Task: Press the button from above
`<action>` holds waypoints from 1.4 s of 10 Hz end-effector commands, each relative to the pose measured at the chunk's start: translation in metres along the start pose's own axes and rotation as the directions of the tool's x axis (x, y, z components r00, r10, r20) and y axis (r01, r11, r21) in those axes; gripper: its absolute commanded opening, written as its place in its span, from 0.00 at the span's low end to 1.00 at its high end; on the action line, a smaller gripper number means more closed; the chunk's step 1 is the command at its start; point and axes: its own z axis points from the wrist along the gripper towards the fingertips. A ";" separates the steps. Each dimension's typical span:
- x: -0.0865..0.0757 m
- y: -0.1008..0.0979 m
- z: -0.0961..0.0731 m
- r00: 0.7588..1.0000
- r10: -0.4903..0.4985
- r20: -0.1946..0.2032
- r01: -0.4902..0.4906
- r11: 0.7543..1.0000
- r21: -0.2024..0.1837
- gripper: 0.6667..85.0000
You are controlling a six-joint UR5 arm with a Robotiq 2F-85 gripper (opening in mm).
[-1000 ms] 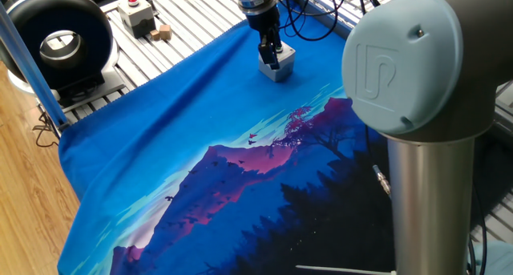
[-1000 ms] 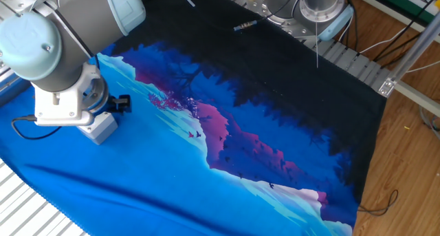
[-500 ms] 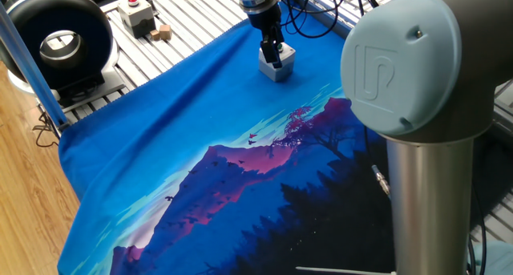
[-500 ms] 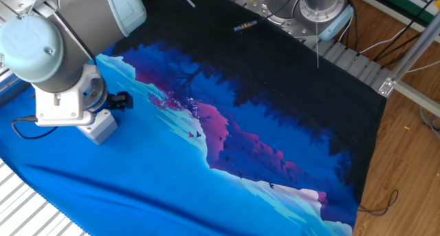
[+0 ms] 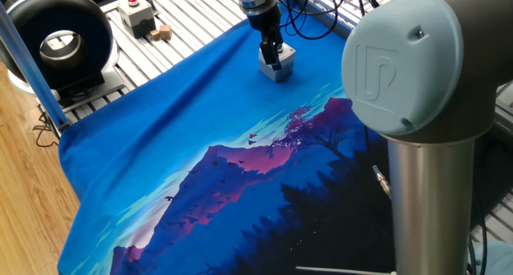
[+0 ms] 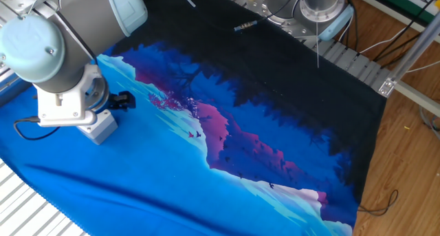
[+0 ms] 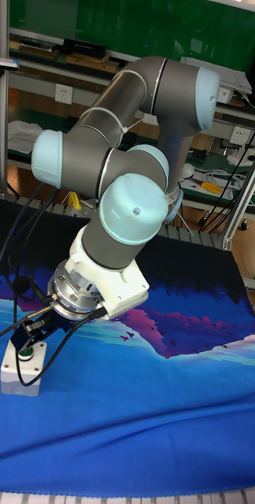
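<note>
The end effector (image 7: 27, 340) points down near the button (image 7: 24, 352), which sits off to one side of its tip; that does not yet fit a press from above. Whether its fingers are parted or closed I cannot tell, and it grips nothing visible. The button is small, round and green with a silver ring, capping a light-grey cube box (image 5: 278, 67) standing on the desk's blue cloth (image 5: 184, 115).
</note>
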 end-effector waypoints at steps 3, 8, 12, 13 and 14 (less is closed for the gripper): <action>0.008 0.005 0.000 0.999 -0.029 -0.024 0.028 0.999 -0.024 1.00; 0.011 0.002 0.000 0.999 -0.015 -0.039 0.015 1.000 -0.012 1.00; 0.007 0.005 0.000 1.000 -0.021 -0.022 0.021 1.000 -0.022 1.00; 0.006 0.006 0.000 1.000 -0.023 -0.019 0.023 0.999 -0.023 1.00; 0.004 0.007 0.000 1.000 -0.024 -0.010 0.024 0.999 -0.023 1.00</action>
